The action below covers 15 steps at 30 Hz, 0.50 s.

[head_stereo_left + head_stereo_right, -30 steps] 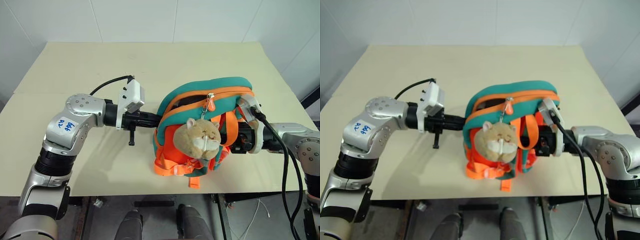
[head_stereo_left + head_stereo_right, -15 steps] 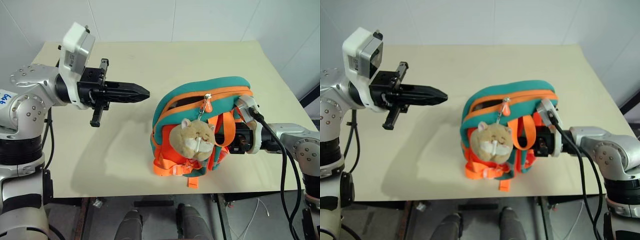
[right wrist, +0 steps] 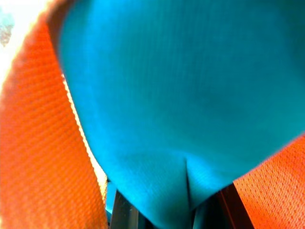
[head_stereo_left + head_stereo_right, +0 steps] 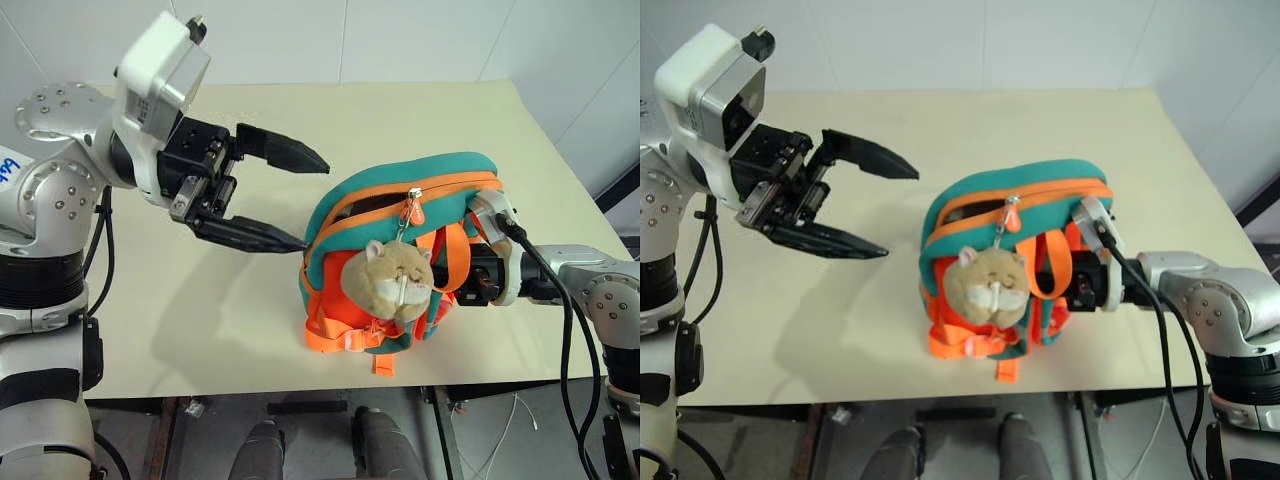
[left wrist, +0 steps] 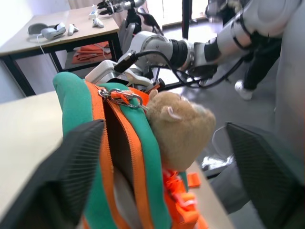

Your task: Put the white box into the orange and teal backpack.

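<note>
The orange and teal backpack [image 4: 440, 175] stands on the table, its orange zipper partly open at the top and a tan plush charm [image 4: 398, 282] hanging on its front. The white box is hidden from view. My left gripper [image 4: 312, 205] hovers above the table just left of the backpack with its jaws wide open and nothing between them. In the left wrist view, the backpack [image 5: 76, 105] and charm lie ahead of that gripper's fingers [image 5: 71, 176]. My right gripper [image 4: 478, 275] is at the backpack's right side, shut on a fold of its teal fabric [image 3: 181, 119].
The cream table [image 4: 300, 110] extends far behind and to the left of the backpack, and its front edge runs just below the backpack. A black cable [image 4: 570, 330] loops from my right wrist. In the left wrist view, a desk [image 5: 57, 33] and a person's legs stand beyond the table.
My left gripper drew back from the backpack's left side, rose, and opened wide from shut. The backpack and my right gripper stayed in place.
</note>
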Each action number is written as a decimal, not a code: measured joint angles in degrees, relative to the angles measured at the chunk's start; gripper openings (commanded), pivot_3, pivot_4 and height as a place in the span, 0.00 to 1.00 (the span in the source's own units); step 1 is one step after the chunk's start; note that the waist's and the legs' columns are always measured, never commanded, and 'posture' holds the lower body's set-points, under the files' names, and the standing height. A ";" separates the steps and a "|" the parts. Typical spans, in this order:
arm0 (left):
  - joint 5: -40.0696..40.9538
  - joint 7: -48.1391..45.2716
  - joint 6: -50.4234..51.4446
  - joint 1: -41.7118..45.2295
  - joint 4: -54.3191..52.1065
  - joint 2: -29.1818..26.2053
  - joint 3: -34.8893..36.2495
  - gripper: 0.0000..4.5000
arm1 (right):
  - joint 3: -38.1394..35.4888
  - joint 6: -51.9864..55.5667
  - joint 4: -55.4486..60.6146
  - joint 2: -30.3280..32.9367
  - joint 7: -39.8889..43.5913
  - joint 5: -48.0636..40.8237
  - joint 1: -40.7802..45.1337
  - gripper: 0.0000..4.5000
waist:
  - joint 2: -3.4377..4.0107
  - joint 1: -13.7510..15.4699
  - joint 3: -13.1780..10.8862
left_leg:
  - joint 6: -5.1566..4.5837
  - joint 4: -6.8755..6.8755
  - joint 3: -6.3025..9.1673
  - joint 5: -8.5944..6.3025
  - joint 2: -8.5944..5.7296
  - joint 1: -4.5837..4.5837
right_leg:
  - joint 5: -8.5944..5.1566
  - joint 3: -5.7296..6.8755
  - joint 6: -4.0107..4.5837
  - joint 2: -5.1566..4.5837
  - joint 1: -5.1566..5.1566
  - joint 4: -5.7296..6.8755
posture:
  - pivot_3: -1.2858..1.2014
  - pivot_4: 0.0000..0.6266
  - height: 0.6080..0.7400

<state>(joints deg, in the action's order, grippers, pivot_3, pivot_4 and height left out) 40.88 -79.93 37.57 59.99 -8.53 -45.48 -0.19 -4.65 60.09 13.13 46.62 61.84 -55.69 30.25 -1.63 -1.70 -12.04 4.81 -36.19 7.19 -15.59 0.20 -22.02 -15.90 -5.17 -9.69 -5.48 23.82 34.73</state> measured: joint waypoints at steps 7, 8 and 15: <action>-5.74 -3.30 -13.87 -1.44 0.98 4.34 -2.43 1.00 | 0.72 -0.08 -0.41 -0.07 0.67 0.57 0.79 0.02 | 0.00 -0.18 0.00 | 0.00 0.03 -0.01 0.00 0.00 0.00 | 0.00 -0.01 0.00 0.00 0.01 -0.01 | 0.52 0.24 1.00; -5.73 -3.77 -13.89 -2.08 0.98 4.34 -2.64 1.00 | 0.72 -0.08 -0.42 -0.07 0.75 0.57 0.79 0.02 | 0.00 -0.19 0.00 | 0.00 0.02 -0.02 0.00 0.00 0.00 | 0.00 -0.01 0.00 0.00 0.01 -0.01 | 0.52 0.24 1.00; -7.67 -5.22 -20.78 -5.64 1.45 6.48 -3.04 1.00 | 0.69 -0.07 -0.42 -0.07 0.85 0.57 0.66 0.02 | 0.00 0.06 0.00 | -0.01 -0.01 0.00 0.00 0.00 0.00 | 0.00 -0.01 0.00 0.00 -0.01 0.00 | 0.52 0.24 1.00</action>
<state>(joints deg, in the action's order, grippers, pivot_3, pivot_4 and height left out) 33.21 -85.15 16.79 54.35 -7.09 -39.01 -3.24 -3.96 60.02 12.71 46.55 62.69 -55.12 30.91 -1.62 -1.64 -12.04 4.80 -36.20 7.19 -15.59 0.20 -22.02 -15.90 -5.17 -9.69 -5.48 23.82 34.73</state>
